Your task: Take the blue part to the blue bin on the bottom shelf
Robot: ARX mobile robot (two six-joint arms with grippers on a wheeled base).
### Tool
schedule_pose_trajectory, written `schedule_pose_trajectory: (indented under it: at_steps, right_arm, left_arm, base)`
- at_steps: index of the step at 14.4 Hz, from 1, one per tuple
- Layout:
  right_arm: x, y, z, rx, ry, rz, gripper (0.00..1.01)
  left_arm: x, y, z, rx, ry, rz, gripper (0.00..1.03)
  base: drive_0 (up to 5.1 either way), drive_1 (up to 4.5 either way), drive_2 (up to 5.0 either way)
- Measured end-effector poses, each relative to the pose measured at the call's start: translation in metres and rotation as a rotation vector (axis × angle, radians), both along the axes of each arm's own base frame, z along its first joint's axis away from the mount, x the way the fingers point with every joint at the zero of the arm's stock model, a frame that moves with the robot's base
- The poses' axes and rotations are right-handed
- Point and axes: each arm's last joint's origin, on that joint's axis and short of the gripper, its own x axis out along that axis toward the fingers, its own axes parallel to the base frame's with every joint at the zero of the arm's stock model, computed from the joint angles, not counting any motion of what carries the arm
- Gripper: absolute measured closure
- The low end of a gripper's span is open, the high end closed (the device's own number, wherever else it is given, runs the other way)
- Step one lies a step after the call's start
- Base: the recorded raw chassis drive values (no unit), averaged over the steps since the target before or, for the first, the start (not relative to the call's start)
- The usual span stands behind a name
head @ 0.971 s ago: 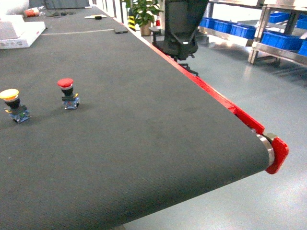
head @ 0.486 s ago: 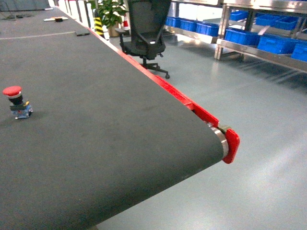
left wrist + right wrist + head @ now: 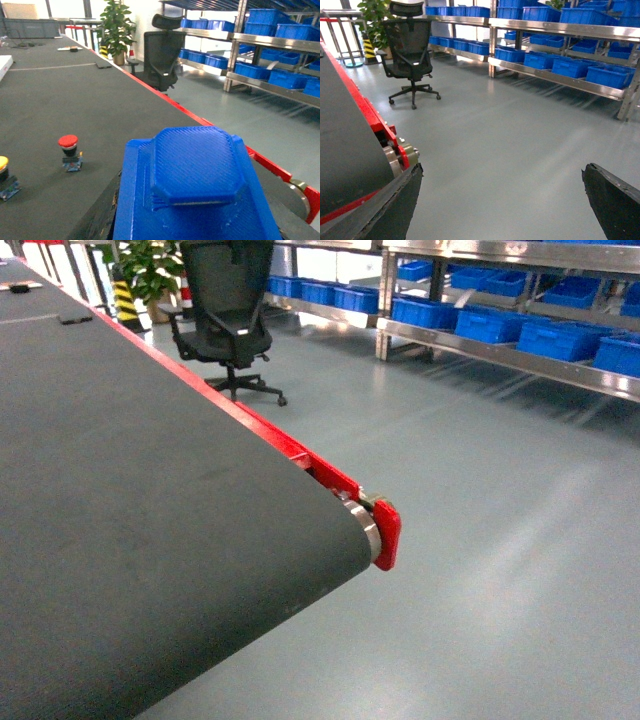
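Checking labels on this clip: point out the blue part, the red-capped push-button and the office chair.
blue part [image 3: 192,167]: left wrist view, on its raised top.
red-capped push-button [image 3: 68,142]: left wrist view, on the red cap.
office chair [image 3: 224,280]: head view, on the backrest.

Glossy grey floor [image 3: 480,540], black office chair [image 3: 228,315]

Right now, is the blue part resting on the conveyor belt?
Cannot tell. The left wrist view shows the blue part filling the foreground over the conveyor belt, its underside hidden.

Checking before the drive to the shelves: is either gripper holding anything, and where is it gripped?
Left gripper holds the blue part; the contact point is hidden below. Right gripper is open, empty.
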Motion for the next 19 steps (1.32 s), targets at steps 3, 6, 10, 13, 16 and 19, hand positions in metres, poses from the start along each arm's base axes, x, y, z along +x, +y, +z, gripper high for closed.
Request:
schedule_pose_trajectory:
  at_steps: [3, 6, 10, 13, 16, 19]
  right_arm:
    - [0.0, 0.0, 0.0, 0.0, 0.0, 0.0, 0.03]
    - [0.0, 0.0, 0.0, 0.0, 0.0, 0.0, 0.03]
    - [0.0, 0.0, 0.0, 0.0, 0.0, 0.0, 0.03]
    - [0.0, 0.0, 0.0, 0.0, 0.0, 0.0, 0.03]
    - [0.0, 0.0, 0.0, 0.0, 0.0, 0.0, 0.03]
    - [0.0, 0.0, 0.0, 0.0, 0.0, 0.0, 0.03]
  left_arm:
    - [0.0, 0.0, 0.0, 0.0, 0.0, 0.0, 0.59]
    - [0.0, 0.0, 0.0, 0.0, 0.0, 0.0, 0.59]
    - [0.0, 0.0, 0.0, 0.0, 0.0, 0.0, 0.59]
    - [0.0, 0.0, 0.0, 0.0, 0.0, 0.0, 0.59]
    - [0.0, 0.0, 0.0, 0.0, 0.0, 0.0, 0.59]
    - [0.0, 0.0, 0.0, 0.0, 0.0, 0.0, 0.59]
  base:
    - [-1.6, -1.65, -1.6]
    - [-1.6, -1.65, -1.6]
    - [-1.6, -1.63, -1.6]
    - [-1.6, -1.56, -1.6]
    - [-1.6, -1.64, -1.6]
    - [-1.5, -1.54, -1.5]
